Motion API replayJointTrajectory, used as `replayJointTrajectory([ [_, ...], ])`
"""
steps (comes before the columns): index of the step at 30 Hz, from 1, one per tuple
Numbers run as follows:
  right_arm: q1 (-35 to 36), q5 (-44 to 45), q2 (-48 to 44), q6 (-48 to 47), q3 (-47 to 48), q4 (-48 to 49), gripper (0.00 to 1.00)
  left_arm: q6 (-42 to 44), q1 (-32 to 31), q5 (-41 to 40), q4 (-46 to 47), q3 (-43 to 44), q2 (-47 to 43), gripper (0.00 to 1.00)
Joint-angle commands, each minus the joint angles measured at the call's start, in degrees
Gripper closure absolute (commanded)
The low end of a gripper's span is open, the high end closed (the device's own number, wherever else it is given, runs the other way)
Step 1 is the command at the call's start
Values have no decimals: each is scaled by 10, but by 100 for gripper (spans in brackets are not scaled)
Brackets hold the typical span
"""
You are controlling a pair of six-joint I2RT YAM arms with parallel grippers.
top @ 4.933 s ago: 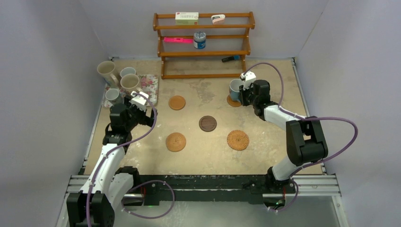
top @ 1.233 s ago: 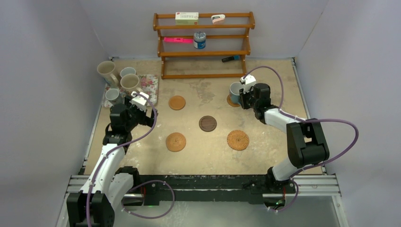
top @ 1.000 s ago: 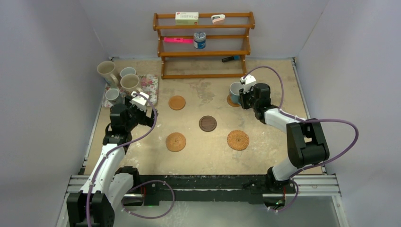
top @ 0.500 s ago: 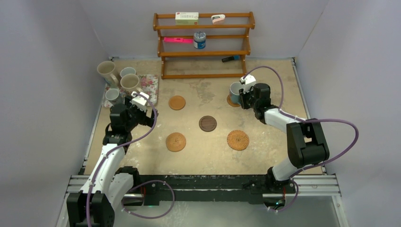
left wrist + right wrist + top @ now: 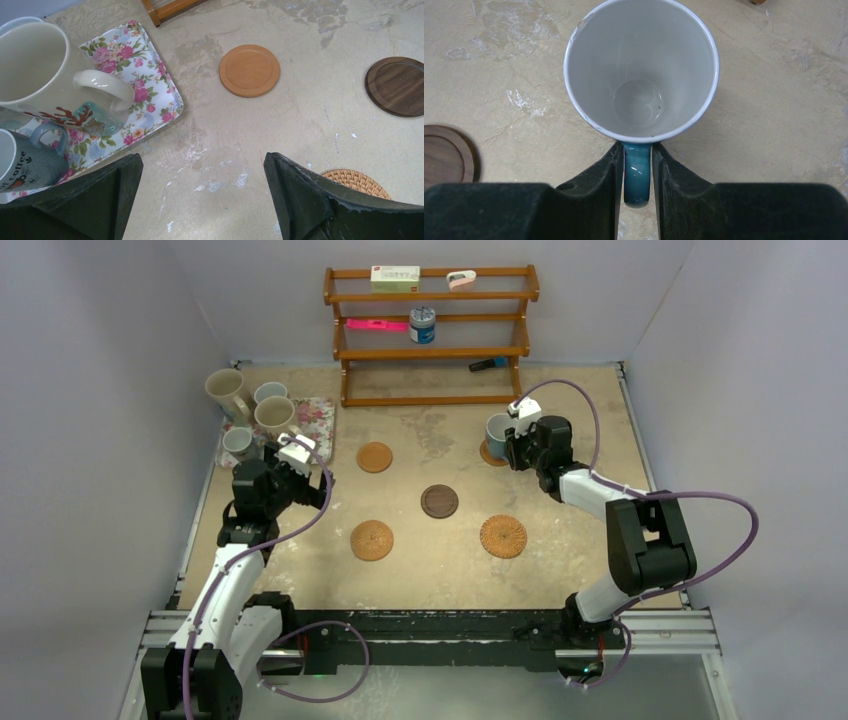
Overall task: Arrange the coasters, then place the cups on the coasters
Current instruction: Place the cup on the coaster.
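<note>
The right claw (image 5: 638, 150) is almost closed, both fingers against the handle of the blue cup (image 5: 640, 70), upright on a tan coaster (image 5: 491, 455) right of centre in the top view. The left claw (image 5: 201, 160) hangs wide open, empty, beside the floral tray (image 5: 150, 85).

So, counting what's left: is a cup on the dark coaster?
No, the dark coaster lies bare in the top view.
</note>
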Motion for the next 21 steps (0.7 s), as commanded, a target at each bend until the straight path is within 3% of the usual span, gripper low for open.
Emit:
replayJointTrajectory([
  [1,-1,4,-8,-8,14,26,70,11,3,13,10,-3,-8,0],
  [21,-1,8,-16,-8,12,18,68,12,3,14,9,-4,-8,0],
])
